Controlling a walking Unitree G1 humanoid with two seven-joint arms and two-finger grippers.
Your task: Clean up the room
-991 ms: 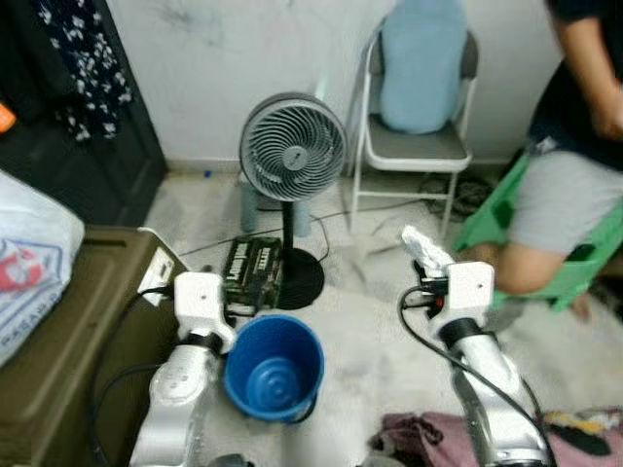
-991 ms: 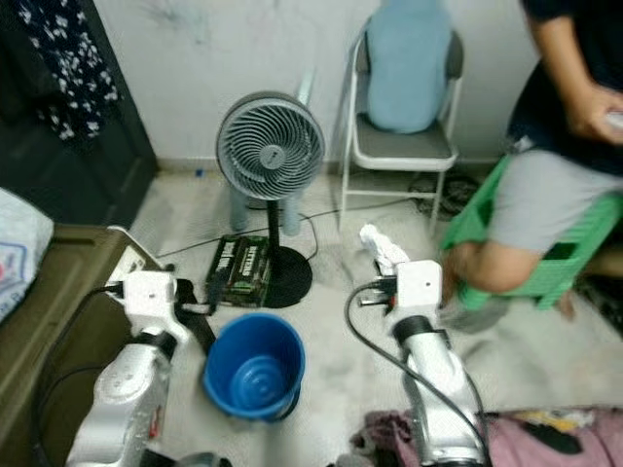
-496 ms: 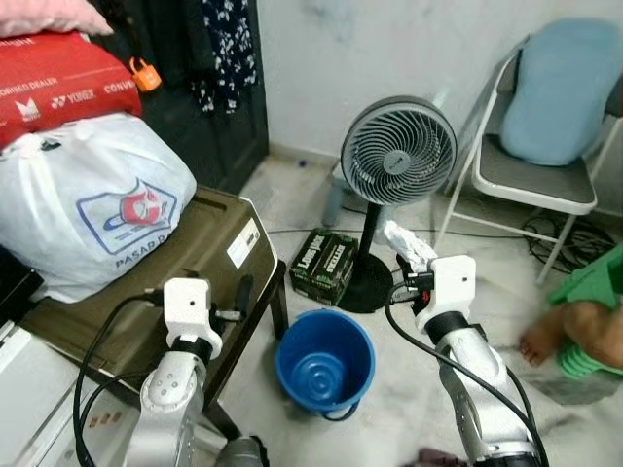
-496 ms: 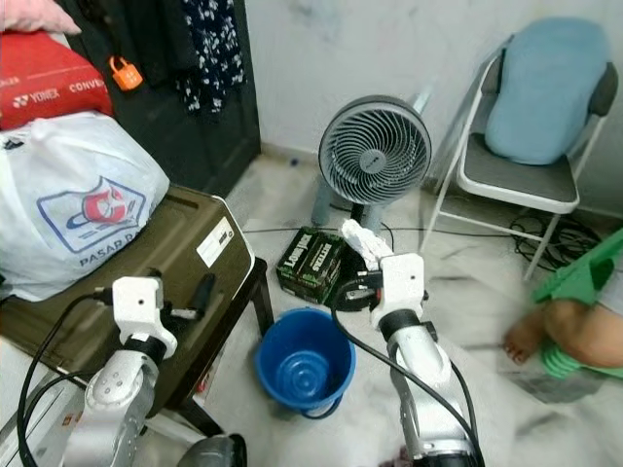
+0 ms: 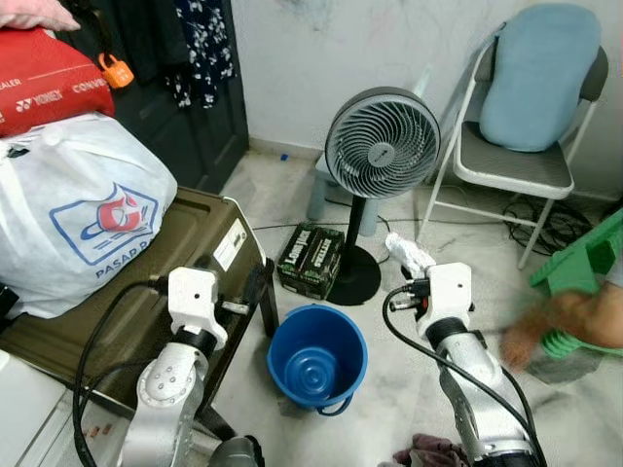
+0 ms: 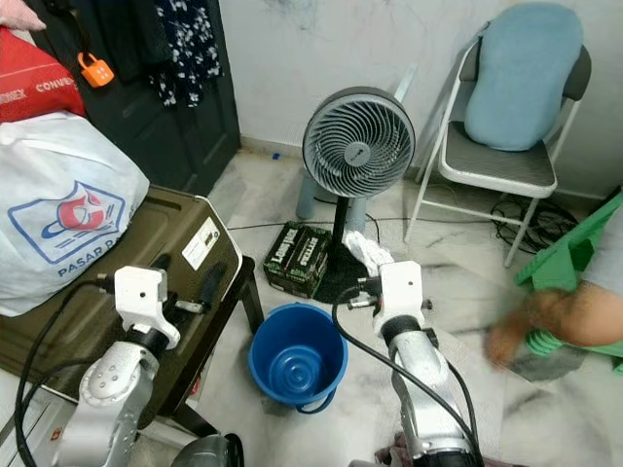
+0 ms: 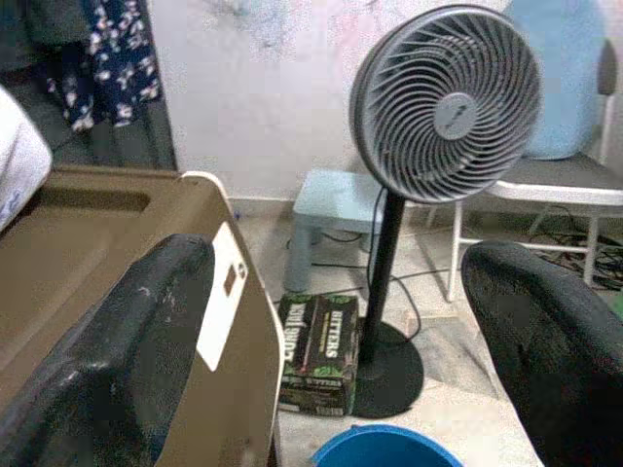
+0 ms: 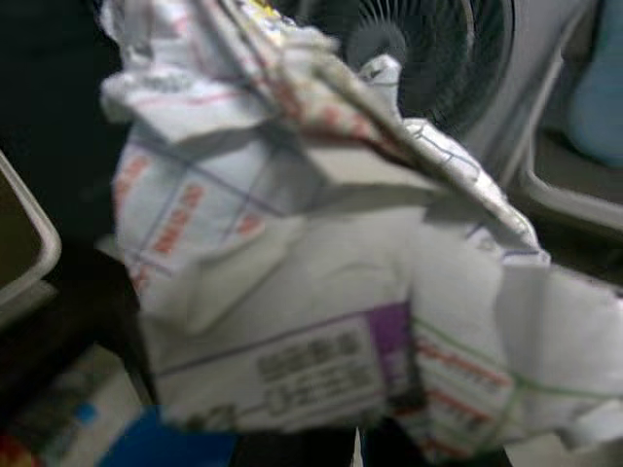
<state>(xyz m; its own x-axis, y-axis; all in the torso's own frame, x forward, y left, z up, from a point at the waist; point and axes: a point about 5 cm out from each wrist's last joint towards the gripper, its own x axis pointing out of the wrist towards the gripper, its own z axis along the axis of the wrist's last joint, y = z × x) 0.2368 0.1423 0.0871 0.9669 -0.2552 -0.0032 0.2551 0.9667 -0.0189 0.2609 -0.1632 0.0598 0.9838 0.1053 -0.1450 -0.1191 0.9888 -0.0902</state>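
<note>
My right gripper is shut on a crumpled white paper wad with printed text, held up to the right of the blue bucket. The bucket stands upright on the marble floor between my two arms, and its inside looks bare. My left gripper is open with nothing between its fingers, hovering by the corner of the olive case, left of the bucket. In the left wrist view its two black fingers stand wide apart, facing the fan.
A standing fan and a green carton sit behind the bucket. A folding chair with a blue cushion stands at the back right. A white plastic bag lies on the olive case. A person's foot moves by a green stool.
The camera has shifted a little, so fan and bucket sit slightly left and higher. My right gripper with the paper wad has come lower. The person's limb at right is blurred, moving.
</note>
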